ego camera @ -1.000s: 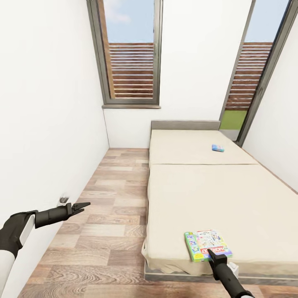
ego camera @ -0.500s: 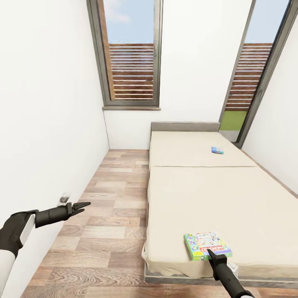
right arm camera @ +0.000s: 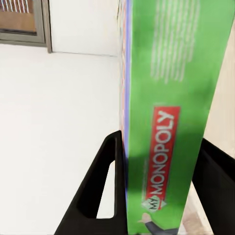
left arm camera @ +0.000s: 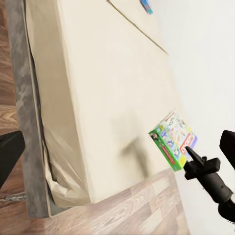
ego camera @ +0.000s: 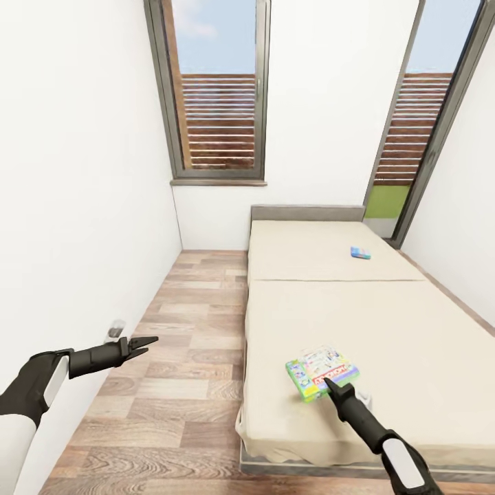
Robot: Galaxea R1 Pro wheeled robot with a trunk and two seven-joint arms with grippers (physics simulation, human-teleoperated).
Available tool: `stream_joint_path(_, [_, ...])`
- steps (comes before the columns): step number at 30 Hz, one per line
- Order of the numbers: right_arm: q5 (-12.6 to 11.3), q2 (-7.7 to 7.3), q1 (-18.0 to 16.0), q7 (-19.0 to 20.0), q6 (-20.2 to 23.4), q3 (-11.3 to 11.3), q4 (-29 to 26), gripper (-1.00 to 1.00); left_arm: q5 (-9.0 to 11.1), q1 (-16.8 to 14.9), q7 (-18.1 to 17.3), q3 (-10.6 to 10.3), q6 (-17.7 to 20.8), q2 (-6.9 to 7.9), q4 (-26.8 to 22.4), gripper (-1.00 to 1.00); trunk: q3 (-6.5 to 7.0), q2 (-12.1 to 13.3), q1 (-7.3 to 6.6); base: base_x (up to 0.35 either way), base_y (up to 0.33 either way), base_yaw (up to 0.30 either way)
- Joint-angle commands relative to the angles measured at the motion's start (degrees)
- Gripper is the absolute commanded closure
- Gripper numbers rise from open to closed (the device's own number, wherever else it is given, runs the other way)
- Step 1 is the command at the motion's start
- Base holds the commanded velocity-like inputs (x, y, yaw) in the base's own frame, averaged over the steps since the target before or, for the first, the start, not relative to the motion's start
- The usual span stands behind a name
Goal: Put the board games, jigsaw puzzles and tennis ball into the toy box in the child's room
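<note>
Right gripper pinches the green-edged game over the bed; keep it level, grip firm. Left gripper looks spread open.

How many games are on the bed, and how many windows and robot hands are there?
Board games: 2, a green-edged one and a small blue one
Windows: 2, and
Grippers: 2, left and right
Total: 6

A home bedroom: a low bed, wood-plank floor and tall windows.
</note>
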Motion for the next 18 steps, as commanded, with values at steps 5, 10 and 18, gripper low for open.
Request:
stream_joint_path(5, [0.2,0.44,-0.1,0.0,1.0,2.7,-3.8,1.00,0.1,0.0,-0.2,0.0,0.4,0.07,0.0,-1.00,0.85,2.0,-1.11,0.000,0.000,0.000])
stream_joint_path(10, [0.3,-0.13,-0.1,-0.1,1.0,6.6,-4.8,1.00,0.2,0.0,-0.2,0.1,0.4,0.02,-0.1,-1.00,1.74,4.0,-2.21,0.000,0.000,0.000])
stream_joint_path(18, [0.4,-0.35,0.0,-1.2,2.4,8.8,-8.4,1.00,0.2,0.0,-0.2,0.1,0.4,0.03,-0.1,-1.00,3.18,7.2,-3.96,0.000,0.000,0.000])
